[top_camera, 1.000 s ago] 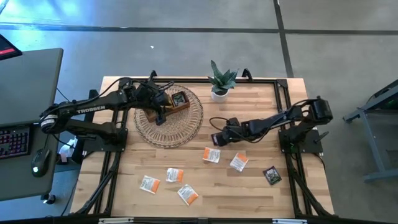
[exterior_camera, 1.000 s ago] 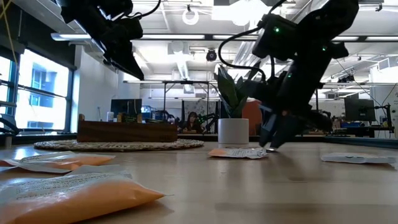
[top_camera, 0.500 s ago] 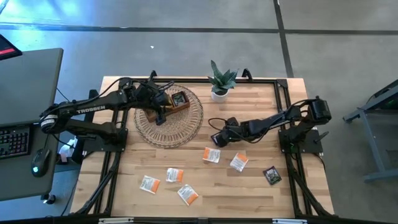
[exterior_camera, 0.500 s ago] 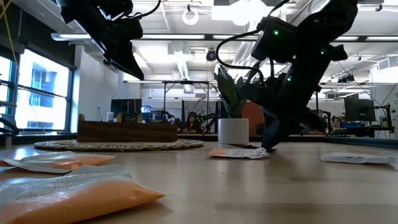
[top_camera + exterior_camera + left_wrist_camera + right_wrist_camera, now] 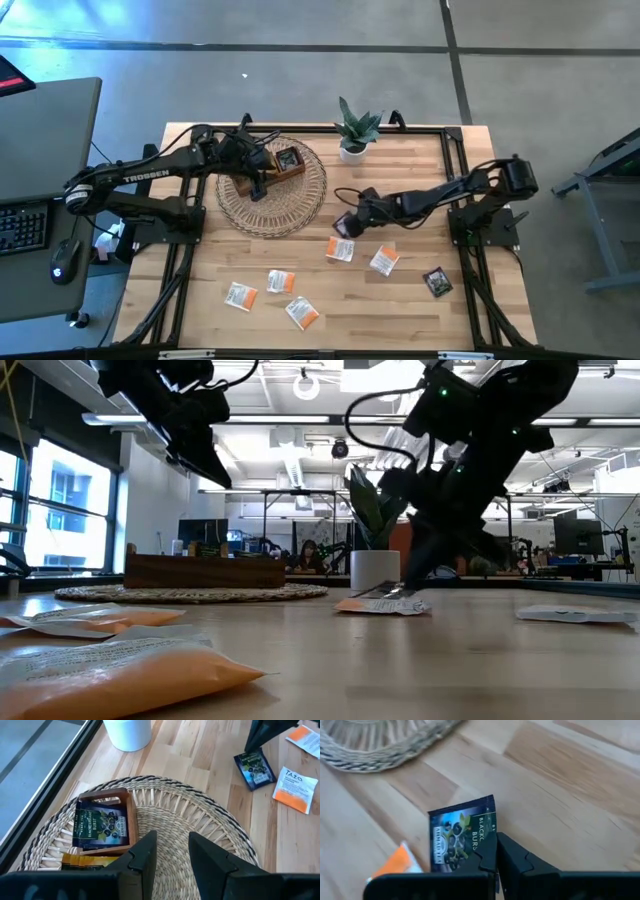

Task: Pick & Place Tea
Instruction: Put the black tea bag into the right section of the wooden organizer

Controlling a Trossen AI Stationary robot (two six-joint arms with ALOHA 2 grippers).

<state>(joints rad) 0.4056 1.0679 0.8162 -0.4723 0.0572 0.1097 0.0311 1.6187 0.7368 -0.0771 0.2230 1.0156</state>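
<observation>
Wooden slats of the table (image 5: 400,290) carried everything. At nine o'clock the left gripper (image 5: 262,183) hung over the woven mat (image 5: 285,205), its fingers (image 5: 145,857) parted with nothing between them. Just beside it, toward one o'clock, the brown tray (image 5: 288,160) sat on the mat with a dark sachet (image 5: 101,824) lying in one compartment. At twelve o'clock stood the plant (image 5: 355,130) in its white pot. Near the table's centre the right gripper (image 5: 346,222) had its fingers (image 5: 512,860) pinched shut on the corner of another dark sachet (image 5: 460,837), low over the wood beside the mat's edge. Toward six o'clock lay five orange-and-white sachets: three (image 5: 240,296) (image 5: 281,281) (image 5: 302,313) at seven o'clock and two (image 5: 340,249) (image 5: 384,260) nearer the middle. One more dark sachet (image 5: 437,282) lay at four o'clock.
</observation>
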